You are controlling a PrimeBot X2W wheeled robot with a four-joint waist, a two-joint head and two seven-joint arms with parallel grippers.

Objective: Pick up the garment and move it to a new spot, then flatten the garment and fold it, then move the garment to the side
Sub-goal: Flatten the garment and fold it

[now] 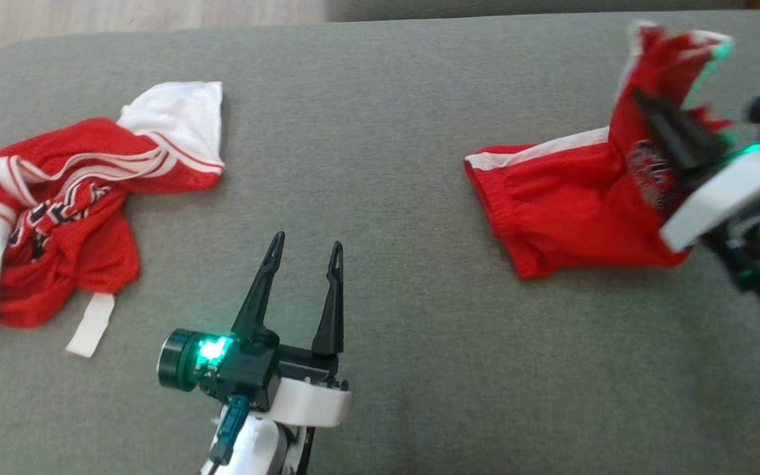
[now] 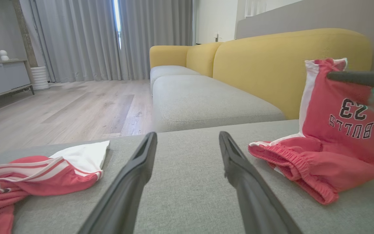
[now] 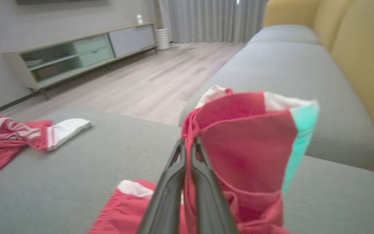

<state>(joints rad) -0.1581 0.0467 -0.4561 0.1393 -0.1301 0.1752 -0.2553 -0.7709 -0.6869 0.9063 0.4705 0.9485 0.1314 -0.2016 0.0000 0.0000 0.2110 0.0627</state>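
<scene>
At 3 o'clock in the head view, the red shorts (image 1: 551,204) are half up. My right gripper (image 1: 644,102) is clamped shut on 1 upper edge of them, and the rest, waistband included, lies on the grey cushion (image 1: 386,165). In the right wrist view the fingers meet on a thin fold near the hem, with a long strip of cloth between them. That is my main worry: mesh this slick could slide out of even so deep a bite once the full weight hangs from it, and the shorts would drop in a heap.

The second risk is drag. If I carry sideways before the low part clears the cushion, the elastic waistband will likely catch on the weave, roll under, and leave more to flatten at the new spot. Held from a single point, the shorts will also hang bunched, so they may land twisted.

My left gripper (image 1: 308,241) sits at 6 o'clock, fingers wide apart and holding nothing, just above the cushion. A carry toward 9 o'clock would pass over those raised tips, and the trailing cloth could snag on them. Further out at 9 o'clock lies a crumpled red and white jersey (image 1: 70,198), well apart from the shorts. Setting down too near it risks the 2 tangling. The right arm is blurred in the head view, so I cannot judge its height finely.
</scene>
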